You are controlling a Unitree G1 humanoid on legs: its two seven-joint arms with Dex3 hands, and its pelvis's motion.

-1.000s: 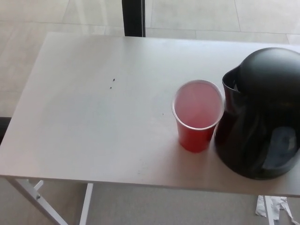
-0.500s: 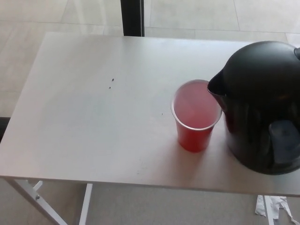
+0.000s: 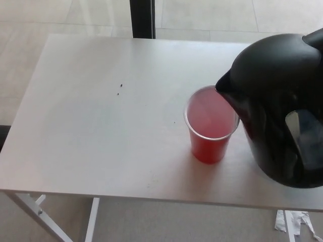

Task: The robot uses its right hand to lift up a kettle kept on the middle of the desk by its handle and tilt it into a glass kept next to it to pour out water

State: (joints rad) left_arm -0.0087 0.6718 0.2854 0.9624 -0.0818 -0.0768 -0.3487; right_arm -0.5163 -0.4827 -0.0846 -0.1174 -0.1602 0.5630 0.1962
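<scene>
A black kettle point(image 3: 275, 101) fills the right side of the head view, raised and tipped to the left. Its spout point(image 3: 222, 85) hangs just over the right rim of a red plastic cup point(image 3: 211, 126) that stands upright on the white desk point(image 3: 101, 126). The cup's inside looks pale pink; no stream of water shows. The kettle's handle runs out of the picture at the right edge, and whatever holds it is hidden there. Neither hand shows.
The desk's left half carries only two small dark specks point(image 3: 120, 89). A black post point(image 3: 142, 17) stands behind the far edge. White desk legs point(image 3: 40, 212) and paper scraps point(image 3: 298, 222) show on the floor below.
The kettle has risen and tipped further left, and its spout has moved from beside the cup to over its rim. The cup has stayed put.
</scene>
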